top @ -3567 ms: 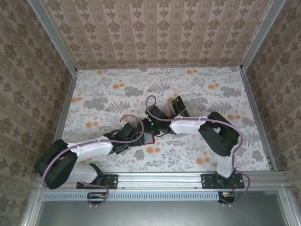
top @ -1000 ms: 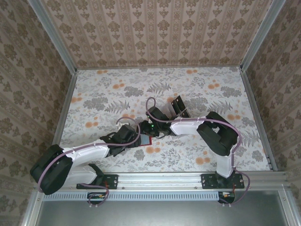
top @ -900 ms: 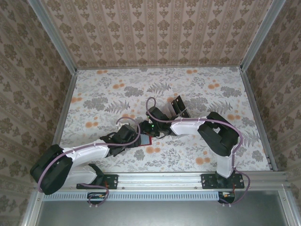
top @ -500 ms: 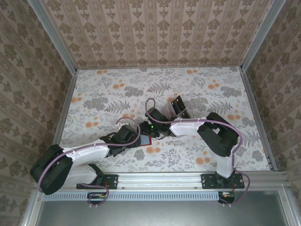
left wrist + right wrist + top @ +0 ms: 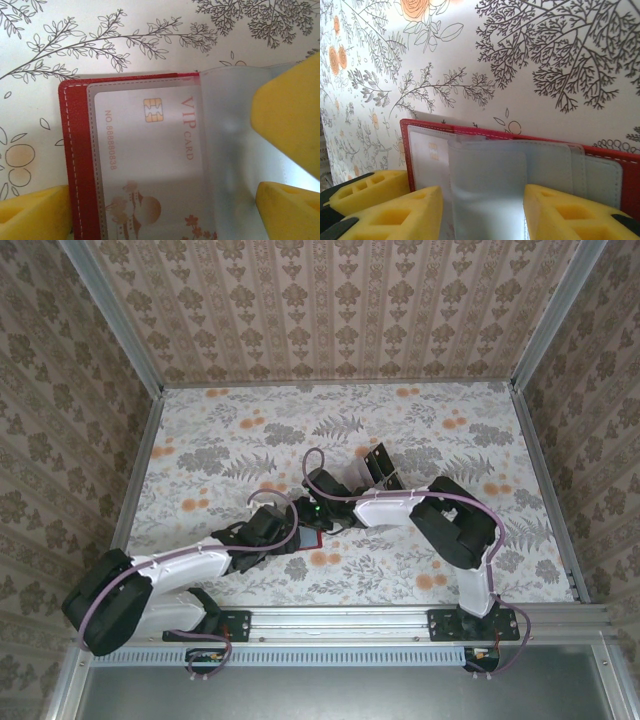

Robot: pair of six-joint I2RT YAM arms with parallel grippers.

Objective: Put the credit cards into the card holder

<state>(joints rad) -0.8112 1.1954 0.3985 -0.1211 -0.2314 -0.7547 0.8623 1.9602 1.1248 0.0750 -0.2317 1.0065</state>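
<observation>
Open wallet flat at mid-bench, both arms meeting over it.
Nearest, the left gripper hangs over the wallet, jaws wide and holding nothing, one pad just beside the red stitched edge. Inside the wallet a pale card marked VIP, with a chip, sits under a frosted sleeve. From the far side the right gripper has its jaws half closed on the clear flap, which bows up between the pads. Farther back, past the right wrist and well apart from the wallet, black cards lie on the bench; count unclear.
</observation>
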